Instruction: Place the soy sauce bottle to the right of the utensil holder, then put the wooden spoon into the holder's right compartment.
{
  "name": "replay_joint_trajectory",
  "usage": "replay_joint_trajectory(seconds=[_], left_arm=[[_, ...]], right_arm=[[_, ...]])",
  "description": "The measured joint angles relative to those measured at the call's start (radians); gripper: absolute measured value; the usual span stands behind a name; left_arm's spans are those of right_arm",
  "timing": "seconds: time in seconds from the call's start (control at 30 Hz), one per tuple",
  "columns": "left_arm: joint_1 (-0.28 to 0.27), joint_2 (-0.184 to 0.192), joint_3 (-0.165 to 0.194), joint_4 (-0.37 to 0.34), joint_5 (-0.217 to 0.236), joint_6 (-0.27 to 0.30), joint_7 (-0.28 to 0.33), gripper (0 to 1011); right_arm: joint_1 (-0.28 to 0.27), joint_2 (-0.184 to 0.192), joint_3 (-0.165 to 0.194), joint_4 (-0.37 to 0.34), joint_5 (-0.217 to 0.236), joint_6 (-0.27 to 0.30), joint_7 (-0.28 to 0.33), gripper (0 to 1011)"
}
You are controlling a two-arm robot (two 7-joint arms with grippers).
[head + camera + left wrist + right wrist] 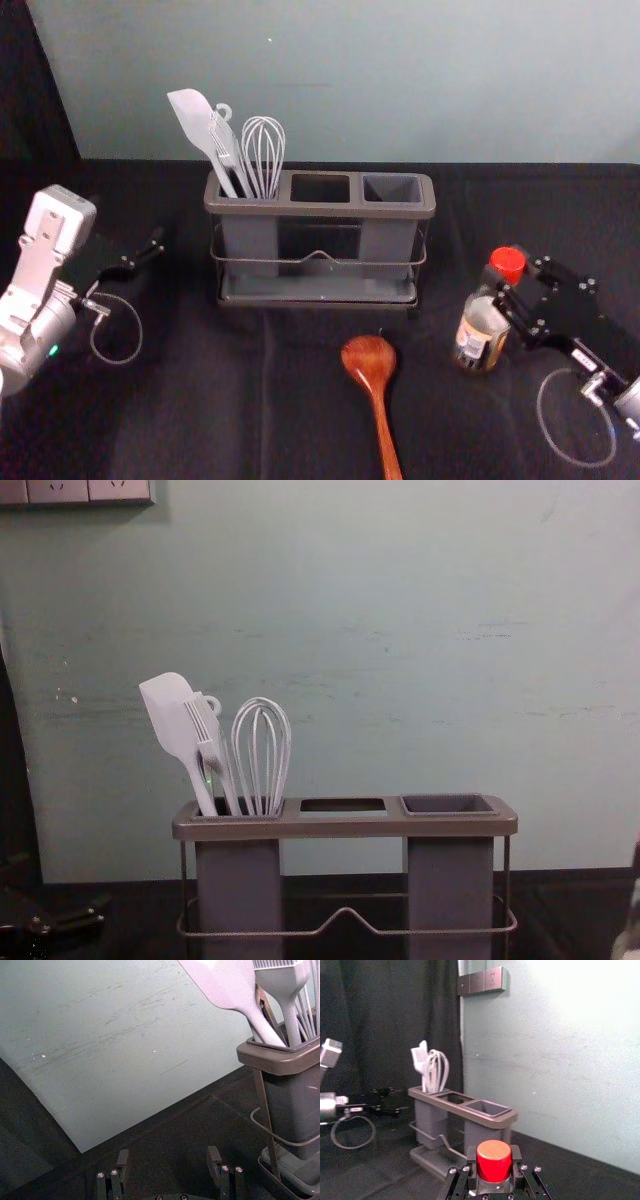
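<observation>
Right of the utensil holder (pixel 320 210), the soy sauce bottle (pixel 478 338), neck partly hidden, was gripped by the right gripper (pixel 508 286); left of it, the left gripper (pixel 146 253) was parked, fingers spread.

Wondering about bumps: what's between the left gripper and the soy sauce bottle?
The utensil holder stands between the left gripper and the bottle, in the head view.

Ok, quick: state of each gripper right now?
Left gripper: open, empty, left of the utensil holder.
Right gripper: closed on the soy sauce bottle, around its top.
</observation>
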Motion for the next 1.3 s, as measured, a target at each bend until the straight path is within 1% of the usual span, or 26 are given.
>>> replay_joint_trajectory(seconds=[0.13,0.27,0.43,0.57,0.67,0.83,0.97,1.1,1.13,1.2,1.3], left_arm=[[0.0,0.0,0.0,0.0,0.0,0.0,0.0,1000],[0.0,0.0,0.0,0.0,0.0,0.0,0.0,1000],[0.0,0.0,0.0,0.0,0.0,0.0,0.0,1000],[0.0,0.0,0.0,0.0,0.0,0.0,0.0,1000],[0.0,0.0,0.0,0.0,0.0,0.0,0.0,1000],[0.0,0.0,0.0,0.0,0.0,0.0,0.0,1000],[0.0,0.0,0.0,0.0,0.0,0.0,0.0,1000],[0.0,0.0,0.0,0.0,0.0,0.0,0.0,1000],[0.0,0.0,0.0,0.0,0.0,0.0,0.0,1000],[0.0,0.0,0.0,0.0,0.0,0.0,0.0,1000],[0.0,0.0,0.0,0.0,0.0,0.0,0.0,1000]], right_arm=[[0.017,-0.019,0.016,0.03,-0.023,-0.048,-0.004,390],[0.035,-0.036,0.02,0.05,-0.03,-0.072,-0.003,390],[0.073,-0.07,0.013,0.093,-0.047,-0.103,0.003,390],[0.09,-0.088,0.01,0.12,-0.049,-0.127,0.012,390],[0.109,-0.107,0.009,0.154,-0.047,-0.149,0.02,390],[0.129,-0.123,0.009,0.184,-0.041,-0.159,0.025,390],[0.168,-0.139,0.006,0.232,-0.031,-0.167,0.041,390],[0.216,-0.153,-0.009,0.284,-0.027,-0.166,0.057,390],[0.216,-0.153,-0.009,0.284,-0.027,-0.166,0.057,390],[0.245,-0.159,-0.022,0.311,-0.035,-0.153,0.059,390],[0.267,-0.162,-0.033,0.327,-0.045,-0.141,0.058,390]])
